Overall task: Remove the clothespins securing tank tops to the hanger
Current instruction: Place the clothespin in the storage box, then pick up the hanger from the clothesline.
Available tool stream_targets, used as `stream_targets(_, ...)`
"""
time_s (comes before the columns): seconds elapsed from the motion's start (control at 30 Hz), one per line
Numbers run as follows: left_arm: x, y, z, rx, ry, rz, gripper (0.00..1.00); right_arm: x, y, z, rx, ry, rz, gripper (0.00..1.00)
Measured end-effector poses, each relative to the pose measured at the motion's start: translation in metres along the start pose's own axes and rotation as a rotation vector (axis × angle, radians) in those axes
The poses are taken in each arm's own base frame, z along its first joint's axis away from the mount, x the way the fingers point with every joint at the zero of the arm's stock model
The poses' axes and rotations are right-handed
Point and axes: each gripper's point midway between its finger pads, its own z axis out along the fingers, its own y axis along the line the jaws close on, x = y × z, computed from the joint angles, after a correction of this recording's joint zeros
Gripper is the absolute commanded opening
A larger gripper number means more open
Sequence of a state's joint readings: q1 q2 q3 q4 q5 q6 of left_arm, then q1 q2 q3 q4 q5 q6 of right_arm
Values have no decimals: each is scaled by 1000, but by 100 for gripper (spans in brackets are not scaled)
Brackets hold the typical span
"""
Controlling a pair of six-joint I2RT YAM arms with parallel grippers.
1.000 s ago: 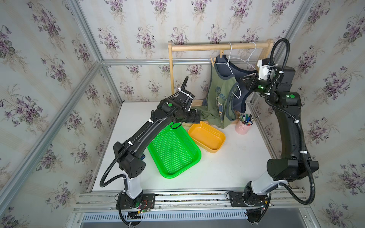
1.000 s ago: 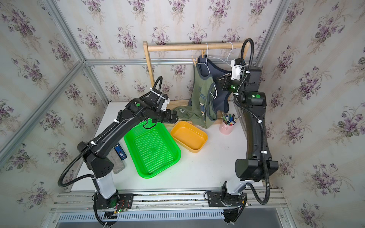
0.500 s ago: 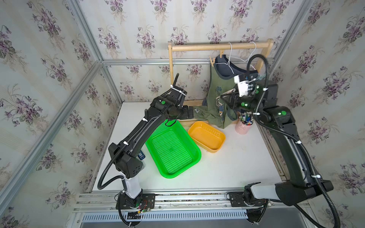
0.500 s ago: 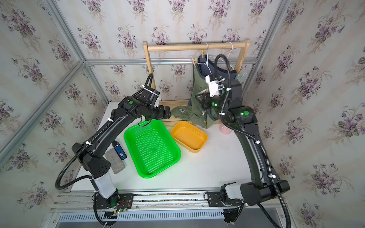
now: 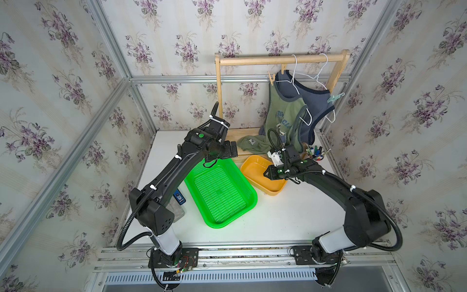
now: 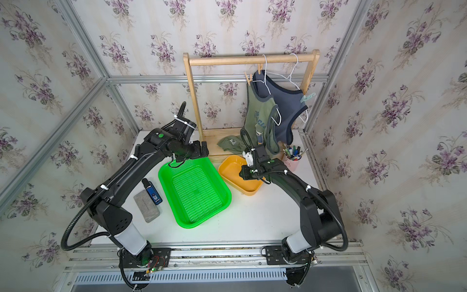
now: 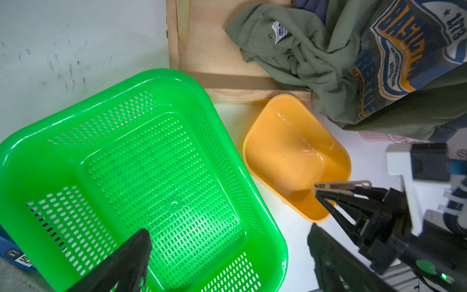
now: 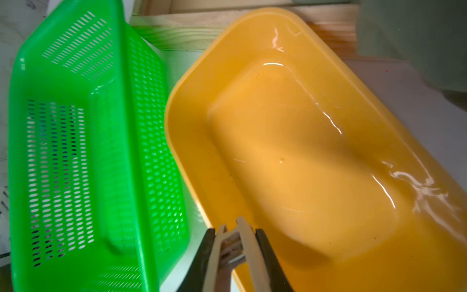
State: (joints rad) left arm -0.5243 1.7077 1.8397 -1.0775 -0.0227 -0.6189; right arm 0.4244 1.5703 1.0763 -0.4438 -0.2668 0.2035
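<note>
In both top views my right gripper (image 5: 265, 174) has dropped from the wooden clothes rail (image 5: 252, 60) to the orange plastic tray (image 5: 252, 165), centre frame; left gripper (image 5: 233, 151) gapes empty. Left wrist view: tan wooden clothespin (image 7: 341, 185) over the tray. Right wrist view: fingers (image 8: 269, 252) clenched on the pin.

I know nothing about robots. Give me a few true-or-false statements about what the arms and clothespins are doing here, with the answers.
1. The right gripper holds a wooden clothespin over the orange tray. True.
2. The green basket holds several clothespins. False: it is empty.
3. The left gripper is clamped on the olive tank top. False: its jaws are open and hold nothing, near the green basket's far edge.
4. A mint-green clothespin sits at the shoulder of the blue tank top. True.
</note>
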Motion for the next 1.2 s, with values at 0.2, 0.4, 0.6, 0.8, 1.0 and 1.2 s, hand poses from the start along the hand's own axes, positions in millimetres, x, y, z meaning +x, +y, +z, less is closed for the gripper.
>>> stream_targets(0.2,8,5,3,-11,20,-21,99,3,-30,45,115,75,31,56)
stream_targets(0.4,14,7,5,-11,37,-30,99,-9,-38,39,185,57,24,91)
stream_targets(0.6,8,3,0,3,19,-36,99,-64,-6,-46,172,-122,-18,88)
stream_targets(0.8,0,-7,7,16,21,-34,99,-151,42,-178,157,-430,-100,85)
stream_targets(1.0,-6,-20,10,44,23,-24,99,-221,61,-286,196,-694,-142,83)
stream_targets(1.2,-6,-22,9,50,23,-23,99,-258,55,-344,241,-875,-146,81)
